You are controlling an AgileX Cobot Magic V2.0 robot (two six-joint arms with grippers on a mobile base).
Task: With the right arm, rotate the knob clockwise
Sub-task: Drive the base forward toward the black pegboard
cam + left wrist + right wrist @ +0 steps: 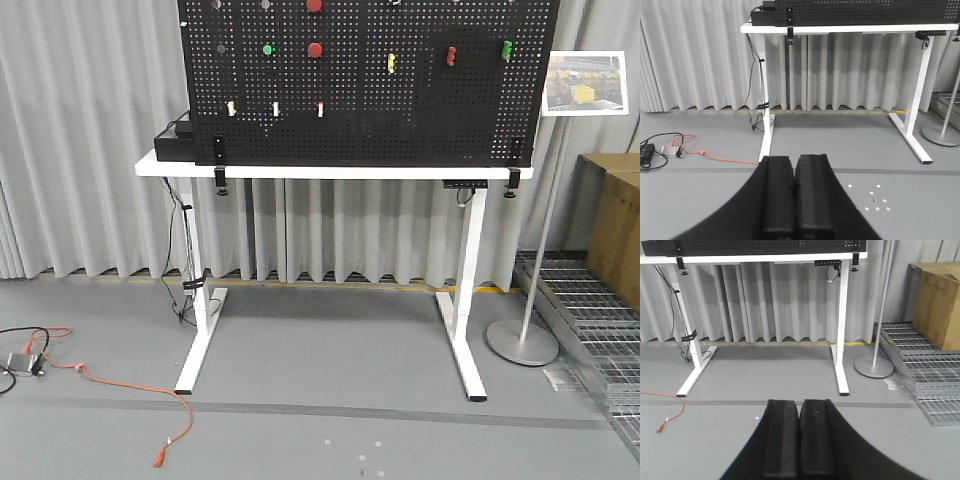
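The black pegboard point(370, 100) stands upright on a white table point(340, 172) in the front view. It carries red discs point(315, 49), a green button point(268, 48) and small coloured pegs. A small grey round piece point(265, 4) is cut by the top edge; I cannot tell if it is the knob. Neither arm shows in the front view. My left gripper point(795, 159) is shut and empty, low over the grey floor, far from the table. My right gripper point(799, 402) is shut and empty too, also low and well short of the table.
An orange cable point(110, 380) and a small box lie on the floor at the left. A sign stand with a round base point(521, 342), metal grates point(590, 320) and a cardboard box point(615, 225) are at the right. A black box point(172, 140) sits on the table's left end.
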